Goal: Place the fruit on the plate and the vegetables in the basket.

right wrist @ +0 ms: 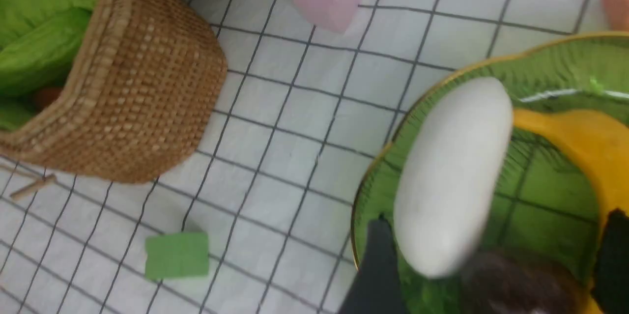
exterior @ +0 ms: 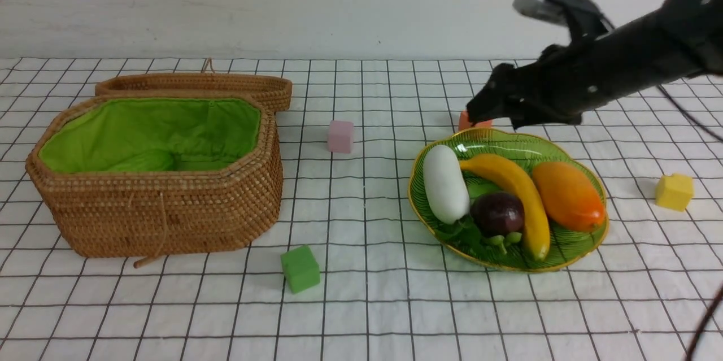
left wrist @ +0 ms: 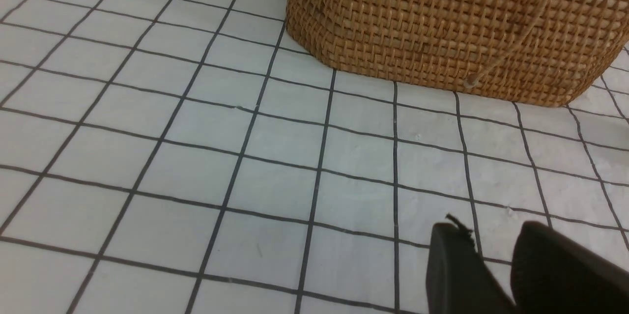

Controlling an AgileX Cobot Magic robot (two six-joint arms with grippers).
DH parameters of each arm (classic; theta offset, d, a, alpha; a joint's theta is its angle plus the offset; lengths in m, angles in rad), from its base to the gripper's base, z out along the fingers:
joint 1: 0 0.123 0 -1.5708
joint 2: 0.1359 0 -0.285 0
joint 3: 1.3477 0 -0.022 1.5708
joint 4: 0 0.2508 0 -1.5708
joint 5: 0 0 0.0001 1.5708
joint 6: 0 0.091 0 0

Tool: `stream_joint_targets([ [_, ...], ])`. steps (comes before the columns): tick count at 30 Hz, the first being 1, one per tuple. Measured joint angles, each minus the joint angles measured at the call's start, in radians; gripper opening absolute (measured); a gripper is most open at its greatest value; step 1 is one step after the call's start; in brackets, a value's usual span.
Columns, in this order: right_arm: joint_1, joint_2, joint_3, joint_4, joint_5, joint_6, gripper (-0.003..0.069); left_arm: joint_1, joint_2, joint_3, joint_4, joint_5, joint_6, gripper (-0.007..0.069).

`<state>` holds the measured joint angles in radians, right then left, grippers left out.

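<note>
- Here, the right arm (exterior: 610, 67) reaches in from the side, slanting down toward the far rim of the plate.
- The basket (exterior: 164, 191) sits well off to the right gripper's left, lid back, a green gourd (exterior: 144, 162) inside.
- Under the right gripper (exterior: 480, 109), its fingers (right wrist: 376, 265) spread wide and empty, the plate (exterior: 565, 262) holds a white oblong piece (exterior: 445, 183), banana (exterior: 517, 191), mango (exterior: 567, 194) and mangosteen (exterior: 497, 213).
- The left gripper (left wrist: 496, 265) hovers over bare table well short of the basket, fingertips slightly parted, holding nothing.
</note>
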<state>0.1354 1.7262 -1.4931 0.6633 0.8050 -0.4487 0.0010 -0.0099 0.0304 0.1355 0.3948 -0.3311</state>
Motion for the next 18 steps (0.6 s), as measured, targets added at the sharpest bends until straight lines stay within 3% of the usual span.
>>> stream_joint_targets([
  [1,-0.002,-0.010,0.000,0.000,0.008,0.006,0.0535,0.000,0.000,0.000,0.000,0.000,0.000,0.0178],
  [6,-0.074,-0.287,0.000,-0.230,0.139,0.141,0.0338,0.000,0.000,0.000,0.000,0.000,0.000,0.0184],
  [10,-0.089,-0.483,0.029,-0.408,0.184,0.194,0.0074,0.000,0.000,0.000,0.000,0.000,0.000,0.0186],
  [11,-0.089,-0.512,0.043,-0.428,0.184,0.202,0.0036,0.000,0.000,0.000,0.000,0.000,0.000,0.0186],
  [13,-0.089,-0.567,0.079,-0.472,0.187,0.223,-0.0004,0.000,0.000,0.000,0.000,0.000,0.000,0.0188],
  [18,-0.089,-0.654,0.147,-0.560,0.204,0.254,-0.0008,0.000,0.000,0.000,0.000,0.000,0.000,0.0197],
])
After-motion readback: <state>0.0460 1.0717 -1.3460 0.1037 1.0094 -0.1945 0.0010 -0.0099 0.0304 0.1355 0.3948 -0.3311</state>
